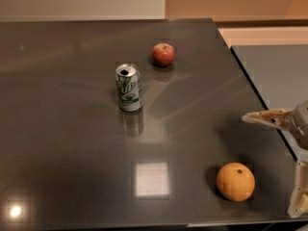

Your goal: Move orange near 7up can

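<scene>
The orange [235,181] lies on the dark table [62,129] near its front right corner. The 7up can [128,87] stands upright near the table's middle, well to the left of the orange and farther back. My gripper [270,165] comes in from the right edge of the view, just right of the orange. It is open, with one finger [267,117] above and behind the orange and the other finger [299,191] to its right. It holds nothing and does not touch the orange.
A red apple [163,54] sits behind and to the right of the can. The table's right edge runs diagonally just right of the orange, with grey floor [279,71] beyond it. A bright light reflection [151,178] lies on the table left of the orange.
</scene>
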`<state>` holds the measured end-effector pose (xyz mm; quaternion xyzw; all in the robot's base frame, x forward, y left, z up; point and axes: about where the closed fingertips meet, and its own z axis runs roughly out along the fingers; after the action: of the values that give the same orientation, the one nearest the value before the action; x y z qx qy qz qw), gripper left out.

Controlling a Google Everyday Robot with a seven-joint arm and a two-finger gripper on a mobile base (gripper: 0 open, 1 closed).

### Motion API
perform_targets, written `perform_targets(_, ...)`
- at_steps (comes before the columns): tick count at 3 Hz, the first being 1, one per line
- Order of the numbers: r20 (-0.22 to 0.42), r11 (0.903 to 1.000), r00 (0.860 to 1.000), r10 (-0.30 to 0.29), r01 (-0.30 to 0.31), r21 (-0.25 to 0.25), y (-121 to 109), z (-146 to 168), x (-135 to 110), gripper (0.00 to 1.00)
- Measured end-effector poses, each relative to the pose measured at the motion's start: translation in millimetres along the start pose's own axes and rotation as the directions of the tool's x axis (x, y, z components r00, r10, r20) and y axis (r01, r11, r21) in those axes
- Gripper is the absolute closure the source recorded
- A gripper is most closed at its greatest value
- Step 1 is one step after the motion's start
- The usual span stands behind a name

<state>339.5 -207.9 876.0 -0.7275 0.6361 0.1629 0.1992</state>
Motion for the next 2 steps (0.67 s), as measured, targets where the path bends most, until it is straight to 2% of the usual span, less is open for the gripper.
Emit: perform_targets(2, 0.143, 0.9932, 0.984, -0.104, 0.110, -0.038, 11, 31, -30, 0.00)
